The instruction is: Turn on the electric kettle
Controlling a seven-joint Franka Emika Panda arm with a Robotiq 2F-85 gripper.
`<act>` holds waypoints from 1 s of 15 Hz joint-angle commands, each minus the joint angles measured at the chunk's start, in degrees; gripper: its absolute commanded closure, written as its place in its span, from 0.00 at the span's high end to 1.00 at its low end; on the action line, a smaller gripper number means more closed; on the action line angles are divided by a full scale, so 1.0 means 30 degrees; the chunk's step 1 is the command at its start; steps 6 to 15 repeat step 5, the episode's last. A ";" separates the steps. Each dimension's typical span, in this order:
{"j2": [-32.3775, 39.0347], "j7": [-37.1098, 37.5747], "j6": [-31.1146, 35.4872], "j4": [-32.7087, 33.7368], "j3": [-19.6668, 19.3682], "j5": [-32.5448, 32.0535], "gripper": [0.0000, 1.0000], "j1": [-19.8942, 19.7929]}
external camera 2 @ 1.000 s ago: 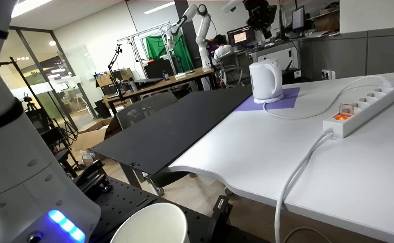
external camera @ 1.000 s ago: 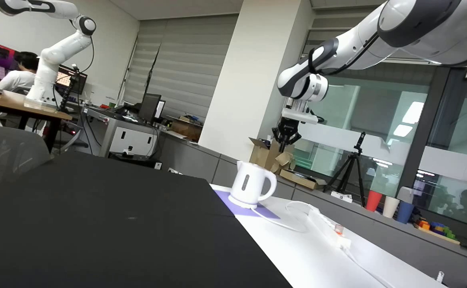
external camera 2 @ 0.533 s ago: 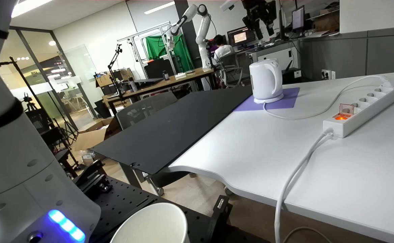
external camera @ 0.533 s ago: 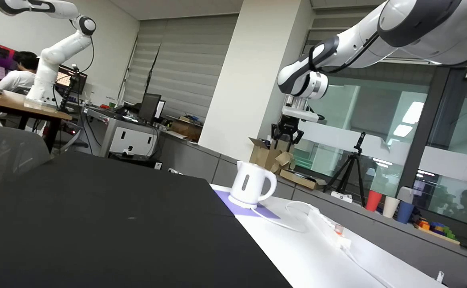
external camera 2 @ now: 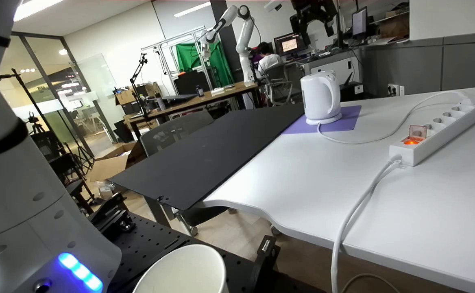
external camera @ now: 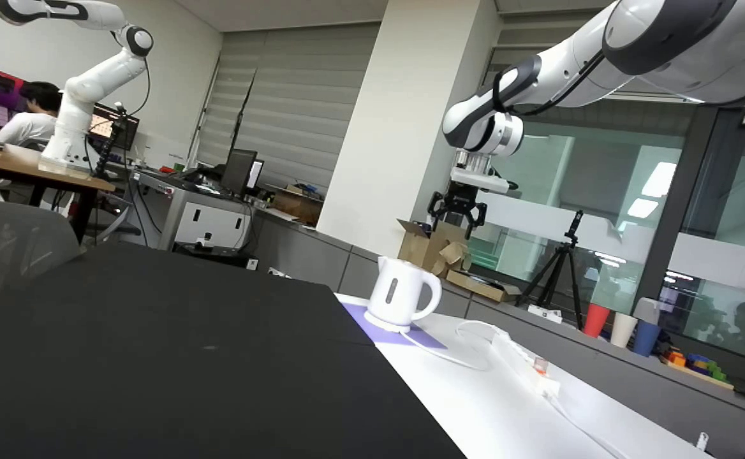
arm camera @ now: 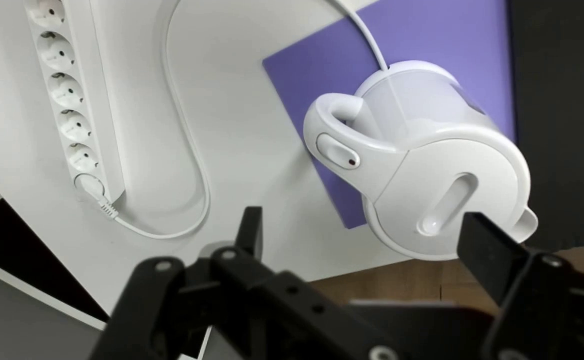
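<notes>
A black, two-fingered pincer (arm camera: 364,235), spread wide, hung apart above a glossy white, rounded electric kettle (arm camera: 437,170) with a loop handle (arm camera: 317,117). The kettle stood upright on a flat purple sheet (arm camera: 317,65) on the white counter (arm camera: 252,140). Below and to one side of the pincer lay a long white socket strip (arm camera: 92,100), linked to the kettle by a white cord (arm camera: 370,40).

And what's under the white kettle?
Under the kettle is its round white base, with a purple sheet beneath, lying on the white table. The part of the sheet right below the base is covered, so I can't see what that bit looks like.
</notes>
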 commanded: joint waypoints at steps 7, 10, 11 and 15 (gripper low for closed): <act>0.0041 -0.0182 -0.0633 0.0106 0.0139 -0.0100 1.00 -0.0125; 0.0041 -0.0182 -0.0633 0.0106 0.0139 -0.0100 1.00 -0.0125; 0.0041 -0.0182 -0.0633 0.0106 0.0139 -0.0100 1.00 -0.0125; 0.0041 -0.0182 -0.0633 0.0106 0.0139 -0.0100 1.00 -0.0125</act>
